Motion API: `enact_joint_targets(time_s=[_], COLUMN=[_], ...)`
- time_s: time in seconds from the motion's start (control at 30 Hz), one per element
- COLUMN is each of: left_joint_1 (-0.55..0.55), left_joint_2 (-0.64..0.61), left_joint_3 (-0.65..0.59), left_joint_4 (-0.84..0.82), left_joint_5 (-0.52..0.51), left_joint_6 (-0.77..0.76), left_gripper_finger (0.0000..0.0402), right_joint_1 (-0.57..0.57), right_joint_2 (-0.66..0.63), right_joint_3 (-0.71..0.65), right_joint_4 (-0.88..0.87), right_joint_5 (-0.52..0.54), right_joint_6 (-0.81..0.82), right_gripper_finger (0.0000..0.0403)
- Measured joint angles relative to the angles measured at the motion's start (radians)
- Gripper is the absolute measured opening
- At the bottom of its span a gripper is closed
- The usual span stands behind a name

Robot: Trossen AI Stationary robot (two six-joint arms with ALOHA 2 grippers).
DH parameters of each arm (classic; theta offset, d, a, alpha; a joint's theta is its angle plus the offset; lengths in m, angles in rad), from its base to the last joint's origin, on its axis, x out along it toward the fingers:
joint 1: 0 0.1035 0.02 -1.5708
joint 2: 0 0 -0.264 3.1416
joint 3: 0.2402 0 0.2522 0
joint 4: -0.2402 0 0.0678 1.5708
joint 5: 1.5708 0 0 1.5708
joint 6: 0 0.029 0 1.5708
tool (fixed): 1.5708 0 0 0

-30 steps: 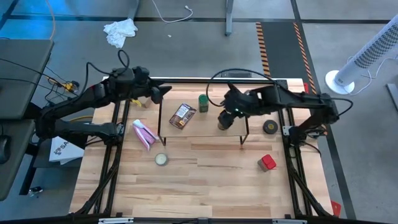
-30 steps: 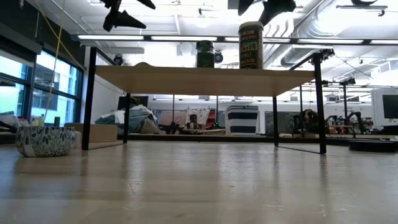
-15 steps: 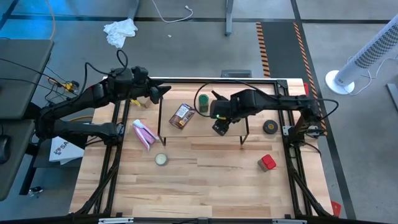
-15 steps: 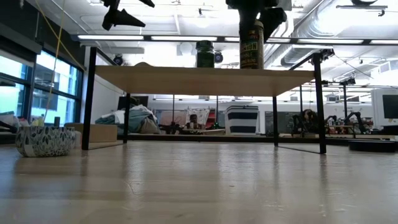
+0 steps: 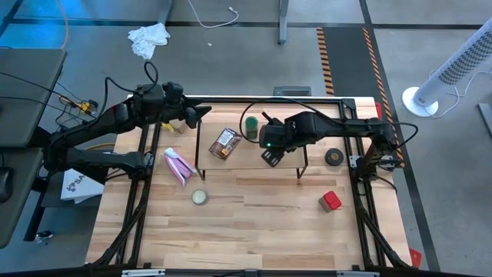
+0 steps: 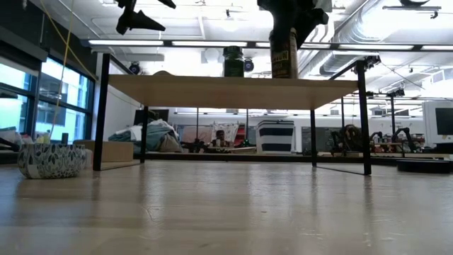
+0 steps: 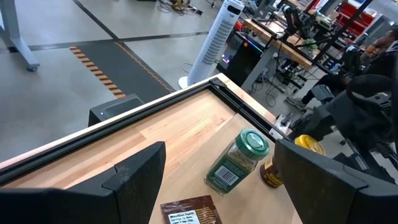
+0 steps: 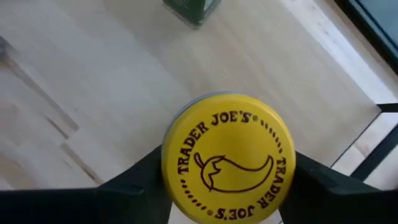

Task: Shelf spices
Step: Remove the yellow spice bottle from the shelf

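Note:
The shelf [image 5: 246, 156] stands at the table's far middle. On it are the green-lidded jar [image 5: 251, 125], the flat brown packet [image 5: 225, 142] and the yellow-lidded jar [image 6: 284, 55], which stands upright on its base near the shelf's right end. My right gripper [image 8: 227, 186] is over that jar from above, shut on its lid, and hides it in the high view. The red boxy container [image 5: 330, 201] lies on the table at the near right. My left gripper [image 5: 204, 112] hangs open above the shelf's far left corner, touching nothing. My right gripper pinches the rim of the jar's yellow lid [image 8: 180, 155] between its two fingers, one on each side. The fingers [image 8: 134, 183] come from above, pointing steeply down. The jar stands upright with its base on the shelf board [image 6: 233, 81].
A pink packet [image 5: 178, 165] and a pale round tin [image 5: 199, 197] lie on the table left of and in front of the shelf. A black round object [image 5: 333, 157] sits at the right. A patterned bowl [image 6: 49, 160] shows at the left in the low view.
My right gripper has come down over the yellow-lidded jar, shifting a little toward the table's left and tipping more steeply downward. Its fingers have closed in on the lid. The jar has stayed standing on the shelf.

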Motion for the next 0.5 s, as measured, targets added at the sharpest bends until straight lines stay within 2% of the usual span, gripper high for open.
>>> enact_joint_targets(time_s=[0.13,0.27,0.37,0.5], left_joint_1=[0.0,0.0,0.0,0.0], left_joint_2=[0.0,0.0,0.0,0.0], left_joint_3=[0.0,0.0,0.0,0.0], left_joint_4=[0.0,-0.001,-0.002,-0.014], left_joint_5=[0.0,0.0,0.0,-0.001], left_joint_6=[0.0,0.0,0.015,0.025], left_gripper_finger=[0.0299,0.0299,0.0299,0.0299], right_joint_1=[0.01,0.06,0.16,0.383], right_joint_2=[-0.011,-0.068,-0.131,-0.195], right_joint_3=[0.012,0.079,0.103,0.047], right_joint_4=[-0.029,-0.112,-0.125,-0.134], right_joint_5=[0.004,-0.016,-0.016,-0.022], right_joint_6=[-0.002,0.027,0.059,0.203], right_gripper_finger=[0.0206,0.0206,0.0206,0.0205])
